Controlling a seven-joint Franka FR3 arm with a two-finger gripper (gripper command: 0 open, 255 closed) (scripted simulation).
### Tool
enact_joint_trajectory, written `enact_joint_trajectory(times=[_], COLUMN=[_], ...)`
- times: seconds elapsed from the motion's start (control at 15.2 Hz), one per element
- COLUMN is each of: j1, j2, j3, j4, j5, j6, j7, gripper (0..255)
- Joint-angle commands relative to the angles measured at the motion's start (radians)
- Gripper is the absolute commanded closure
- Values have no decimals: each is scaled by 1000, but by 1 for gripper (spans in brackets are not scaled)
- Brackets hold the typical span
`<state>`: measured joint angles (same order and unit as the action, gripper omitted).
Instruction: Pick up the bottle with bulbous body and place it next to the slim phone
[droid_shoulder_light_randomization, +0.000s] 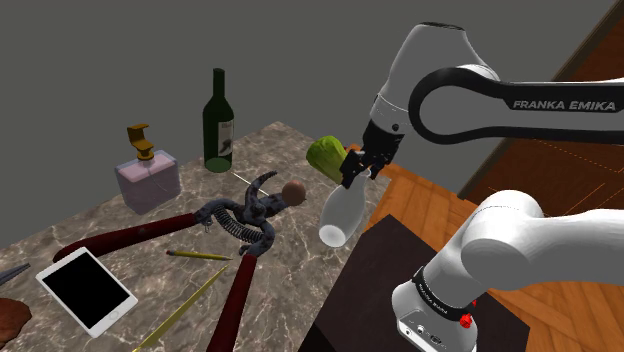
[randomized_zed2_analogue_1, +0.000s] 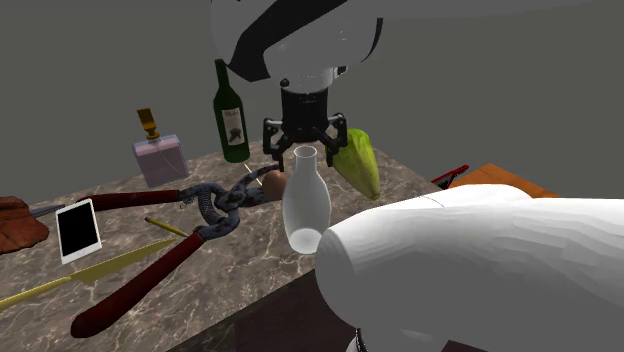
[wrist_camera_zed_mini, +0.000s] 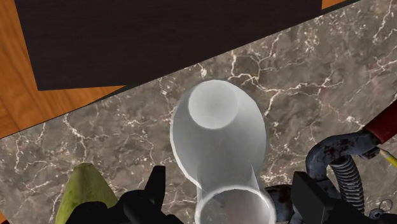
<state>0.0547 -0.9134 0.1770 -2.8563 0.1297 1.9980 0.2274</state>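
The marble tabletop (droid_shoulder_light_randomization: 295, 250) is crowded, with red-handled loppers (droid_shoulder_light_randomization: 238, 222) sprawled across its middle. At centre right of the shoulder view the pale bulbous bottle (droid_shoulder_light_randomization: 340, 212) stands upright on the surface, its neck between the open jaws (grasp and lift pending, I judge). The next move calls for a grip on the neck and a lift — the goal is a gentle set-down beside the slim phone (droid_shoulder_light_randomization: 85, 290), lower left.

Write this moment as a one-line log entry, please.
gripper: open around white bulbous bottle | bottle: upright, on marble table | white phone: flat on table, far from bottle
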Motion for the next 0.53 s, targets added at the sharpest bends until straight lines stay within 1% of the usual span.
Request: enact_joint_trajectory(times=[0.0,0.26,0.33,0.46], j1=[0,0,0,0], j2=[0,0,0,0], j3=[0,0,0,0], j4=[-1,-1,-1,-1], j5=[0,0,0,0], j6=[1,1,1,1], j7=[0,0,0,0], gripper=[0,0,255,255])
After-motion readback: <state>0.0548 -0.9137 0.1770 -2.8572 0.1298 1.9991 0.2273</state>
